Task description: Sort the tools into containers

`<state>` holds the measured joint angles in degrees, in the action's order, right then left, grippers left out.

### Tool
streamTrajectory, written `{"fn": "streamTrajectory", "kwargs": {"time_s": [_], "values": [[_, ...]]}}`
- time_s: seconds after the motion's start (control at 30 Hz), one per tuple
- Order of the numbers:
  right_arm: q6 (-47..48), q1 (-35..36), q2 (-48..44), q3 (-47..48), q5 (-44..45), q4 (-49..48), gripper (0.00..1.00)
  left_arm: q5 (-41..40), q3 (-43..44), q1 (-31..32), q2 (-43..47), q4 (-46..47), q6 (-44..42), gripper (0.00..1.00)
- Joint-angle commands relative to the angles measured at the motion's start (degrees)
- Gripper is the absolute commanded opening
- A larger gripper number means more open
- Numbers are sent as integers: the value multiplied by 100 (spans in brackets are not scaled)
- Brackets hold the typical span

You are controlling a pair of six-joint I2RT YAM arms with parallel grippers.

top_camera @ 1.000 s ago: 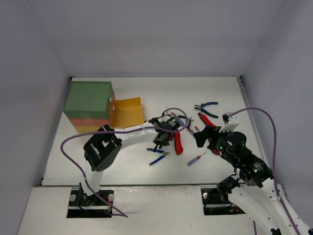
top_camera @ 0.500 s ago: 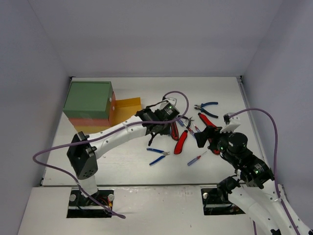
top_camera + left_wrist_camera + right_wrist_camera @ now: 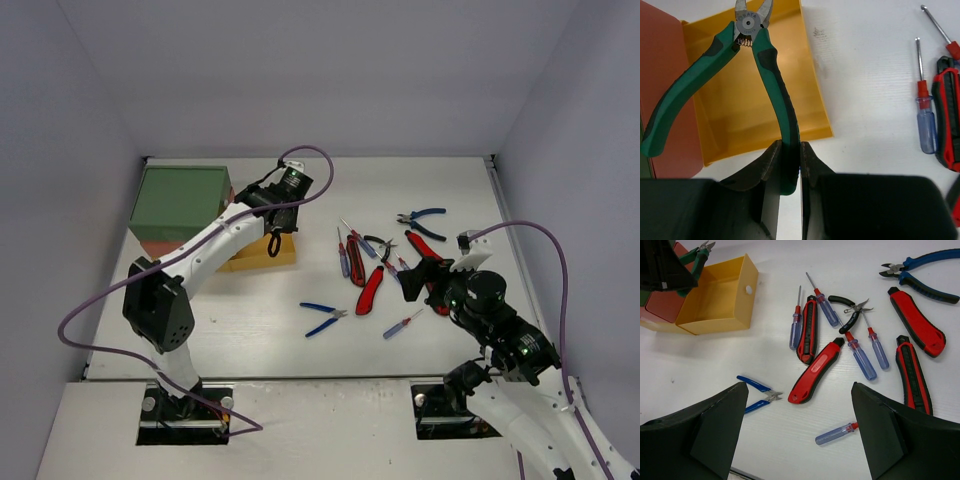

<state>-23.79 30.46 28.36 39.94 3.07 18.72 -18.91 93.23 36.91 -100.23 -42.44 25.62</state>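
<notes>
My left gripper (image 3: pixel 789 165) is shut on one handle of green-handled pliers (image 3: pixel 775 75) and holds them over the pulled-out yellow drawer (image 3: pixel 740 115), nose pointing toward its far edge. In the top view this gripper (image 3: pixel 273 235) hangs over the yellow drawer (image 3: pixel 287 256) beside the cabinet's green top (image 3: pixel 180 200). My right gripper (image 3: pixel 799 390) is open and empty above the loose tools. These include small blue pliers (image 3: pixel 757 395), red-and-black utility knives (image 3: pixel 815 371) and blue-and-red screwdrivers (image 3: pixel 836 433).
The orange-red drawer front (image 3: pixel 660 75) stands left of the yellow one. Larger blue-handled pliers (image 3: pixel 420 222) lie at the far right, black-handled pliers (image 3: pixel 847 307) among the screwdrivers. More knives (image 3: pixel 914 375) lie under my right arm. White walls enclose the table.
My left arm has carried the green pliers from the tool pile at the centre back and left to above the yellow drawer. The right arm has not moved.
</notes>
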Motion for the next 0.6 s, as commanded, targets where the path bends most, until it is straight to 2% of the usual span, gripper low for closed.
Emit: {"fn": "streamTrajectory", "kwargs": {"time_s": [0.0,0.27,0.57], "values": [[-12,57,21,163,150,-281,82,-230,104,-208,-92,583,-341,0],[-29,83,21,154,168,-281,82,-119,-421,-325,-383,976,-275,0],[-29,92,82,154,195,-281,82,377,-1076,-313,-179,1272,-119,0]]}}
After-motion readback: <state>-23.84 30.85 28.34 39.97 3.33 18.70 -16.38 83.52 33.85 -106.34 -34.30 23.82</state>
